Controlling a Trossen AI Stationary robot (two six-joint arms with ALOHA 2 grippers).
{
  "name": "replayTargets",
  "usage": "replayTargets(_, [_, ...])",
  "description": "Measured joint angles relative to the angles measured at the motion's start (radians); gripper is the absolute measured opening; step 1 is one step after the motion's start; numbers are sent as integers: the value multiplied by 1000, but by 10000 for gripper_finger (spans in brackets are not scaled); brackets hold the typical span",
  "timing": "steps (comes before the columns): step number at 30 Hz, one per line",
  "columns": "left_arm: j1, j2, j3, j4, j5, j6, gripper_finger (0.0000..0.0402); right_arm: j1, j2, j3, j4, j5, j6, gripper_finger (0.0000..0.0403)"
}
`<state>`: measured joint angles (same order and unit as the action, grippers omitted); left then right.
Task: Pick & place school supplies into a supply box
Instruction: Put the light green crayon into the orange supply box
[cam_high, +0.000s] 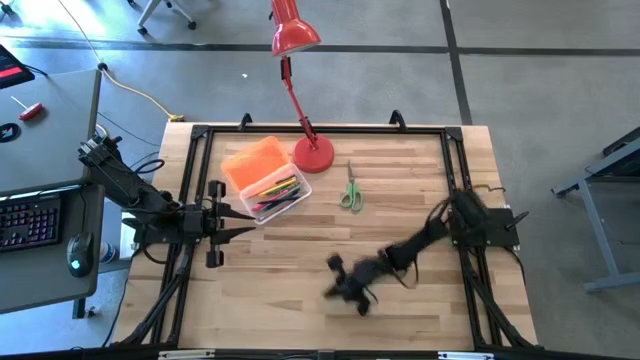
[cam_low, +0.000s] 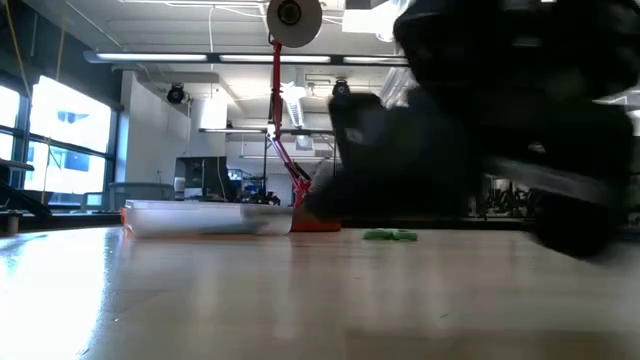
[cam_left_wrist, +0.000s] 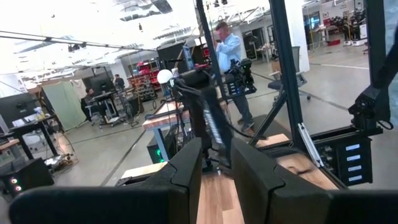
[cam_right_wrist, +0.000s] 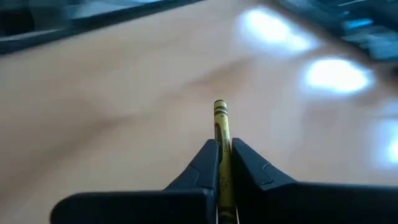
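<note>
My right gripper is shut on a yellow crayon with black markings. It hovers blurred over the table's near middle and fills the low view as a dark mass. The supply box, clear and holding several pens, stands at the far left with its orange lid beside it. Green-handled scissors lie flat to the right of the lamp base, also seen in the low view. My left gripper waits at the left edge with its fingers slightly open. My right gripper pinches the yellow crayon between its two fingers. The crayon runs along the fingers, and its free end sticks out forward past the fingertips. How far back it reaches is hidden by the fingers.
A red desk lamp stands with its round base just right of the box, and its arm leans over the far edge. A black frame borders the table. Bare wood lies between the two grippers.
</note>
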<state>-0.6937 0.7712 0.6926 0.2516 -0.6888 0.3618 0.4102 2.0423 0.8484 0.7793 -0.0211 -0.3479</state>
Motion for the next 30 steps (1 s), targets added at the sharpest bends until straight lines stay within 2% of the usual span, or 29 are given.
replayTargets(6, [0, 0, 0, 0, 0, 5, 117, -193, -135, 8, -3, -39, -138, 15])
replayTargets(10, [0, 0, 0, 0, 0, 13, 117, -350, -136, 106, -21, -55, -185, 9])
replayTargets(12, [0, 0, 0, 0, 0, 25, 117, -420, -109, 199, -107, -70, -185, 5])
replayTargets(16, [0, 0, 0, 0, 0, 34, 117, -522, -22, 415, -395, -66, -186, 10])
replayTargets(20, [0, 0, 0, 0, -1, 49, 117, -599, 77, 584, -559, -156, -186, 15])
replayTargets(25, [0, 0, 1, -20, -2, 53, 117, -626, 196, 701, -568, -233, -186, 16])
replayTargets(30, [0, 0, 1, -24, -2, 53, 117, -624, 261, 746, -574, -142, -206, 24])
